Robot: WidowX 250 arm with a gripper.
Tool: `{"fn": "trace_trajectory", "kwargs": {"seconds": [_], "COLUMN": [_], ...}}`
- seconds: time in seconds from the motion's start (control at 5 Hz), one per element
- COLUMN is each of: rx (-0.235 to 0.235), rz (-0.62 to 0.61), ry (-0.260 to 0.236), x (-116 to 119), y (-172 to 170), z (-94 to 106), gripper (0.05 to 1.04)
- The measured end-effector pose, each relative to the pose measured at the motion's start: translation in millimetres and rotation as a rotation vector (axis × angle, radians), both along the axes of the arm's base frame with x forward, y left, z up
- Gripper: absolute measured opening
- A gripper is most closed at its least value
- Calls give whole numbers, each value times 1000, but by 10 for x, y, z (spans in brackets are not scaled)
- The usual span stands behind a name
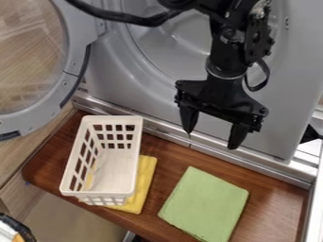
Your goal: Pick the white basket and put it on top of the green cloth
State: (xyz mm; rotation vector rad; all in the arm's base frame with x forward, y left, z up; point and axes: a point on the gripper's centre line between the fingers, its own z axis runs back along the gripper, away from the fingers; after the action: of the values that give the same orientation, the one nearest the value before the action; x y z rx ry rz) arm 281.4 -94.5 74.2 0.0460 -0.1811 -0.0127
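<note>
My gripper (211, 138) hangs at the upper right of centre, in front of the machine's grey front, its two fingers spread apart with nothing between them. The white basket (116, 169) stands at the left of the wooden board, lower and to the left of the gripper and apart from it. Part of the basket rests over a yellow cloth (146, 182). A folded green cloth (206, 206) lies flat on the board to the right of the basket, below the gripper in the view.
The wooden board (277, 208) runs along the foot of the machine (126, 71). A round door (72, 71) stands swung out at the upper left. A metal rail (252, 163) borders the board's rear edge. A partly visible object (14, 229) sits at the lower left corner.
</note>
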Motion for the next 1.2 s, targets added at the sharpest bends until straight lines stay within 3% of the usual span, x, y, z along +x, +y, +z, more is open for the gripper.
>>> {"fn": "trace_trajectory", "kwargs": {"seconds": [0.2,0.4,0.6,0.8,1.0,1.2], "rx": [17,100,139,137,51,30], "rz": [7,90,141,220,216,185], "ry": [33,73,93,123,85,15], "x": [-41,-155,-272,-360,-310,-294], "y": [19,138,254,527,779,855], "z": [-90,-114,-144,-256,-401,-507], "gripper": [999,999,999,999,999,999]}}
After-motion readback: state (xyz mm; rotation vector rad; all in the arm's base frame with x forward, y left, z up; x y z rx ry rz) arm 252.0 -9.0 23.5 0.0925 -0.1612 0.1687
